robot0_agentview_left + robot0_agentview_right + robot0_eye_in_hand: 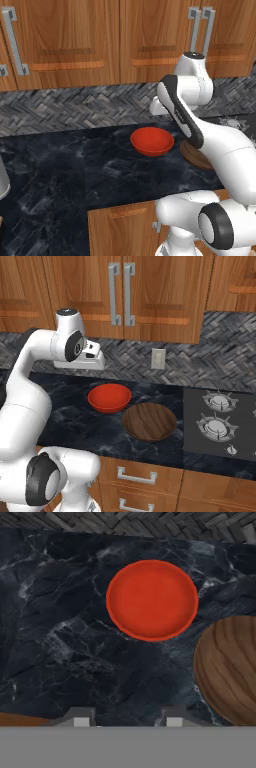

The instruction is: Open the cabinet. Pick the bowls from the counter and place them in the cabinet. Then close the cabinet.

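Brown cabinet [122,296] doors are shut; red bowl [109,397] and wooden bowl [149,421] sit on the bench [65,421]. The claw [124,719] hangs part-open and empty above them, so every step is judged outstanding.

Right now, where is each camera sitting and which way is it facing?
Left base view: behind the arm's left, facing the counter, red bowl, closed cabinet; arm at lower right.
Right base view: behind its right, same scene plus wood bowl, stove; arm at lower left.
Hand view: looks down at counter; fingers at bottom.
All share both bowls.
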Available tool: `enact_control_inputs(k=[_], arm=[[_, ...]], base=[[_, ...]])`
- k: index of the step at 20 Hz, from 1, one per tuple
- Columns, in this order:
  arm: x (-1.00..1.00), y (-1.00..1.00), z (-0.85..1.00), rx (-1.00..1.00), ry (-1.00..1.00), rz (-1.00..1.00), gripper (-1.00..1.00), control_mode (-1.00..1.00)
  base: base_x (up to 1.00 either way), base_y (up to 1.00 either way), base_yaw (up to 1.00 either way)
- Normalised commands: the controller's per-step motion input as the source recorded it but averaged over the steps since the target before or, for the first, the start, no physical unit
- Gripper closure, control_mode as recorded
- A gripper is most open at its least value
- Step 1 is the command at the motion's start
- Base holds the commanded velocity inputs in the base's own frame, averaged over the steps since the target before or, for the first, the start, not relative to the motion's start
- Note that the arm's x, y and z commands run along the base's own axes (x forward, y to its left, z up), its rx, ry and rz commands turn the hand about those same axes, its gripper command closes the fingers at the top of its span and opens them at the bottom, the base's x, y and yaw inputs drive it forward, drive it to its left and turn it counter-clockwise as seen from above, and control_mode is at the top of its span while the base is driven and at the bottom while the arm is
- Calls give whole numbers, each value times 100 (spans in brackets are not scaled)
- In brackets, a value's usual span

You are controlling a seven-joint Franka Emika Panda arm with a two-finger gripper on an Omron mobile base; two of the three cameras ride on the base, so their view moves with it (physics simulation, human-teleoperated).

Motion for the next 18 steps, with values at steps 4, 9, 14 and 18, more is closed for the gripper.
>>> enact_control_inputs(k=[4, 9, 14, 18], arm=[[-18, 0, 5, 0, -12, 0, -100, -100], [-37, -41, 43, 0, -25, 1, -100, -100], [-37, -51, 60, 0, -31, 3, -100, -100], [-18, -44, 62, 0, -28, 0, -100, -100]], base=[[0, 0, 0], [0, 0, 0], [0, 0, 0], [0, 0, 0]])
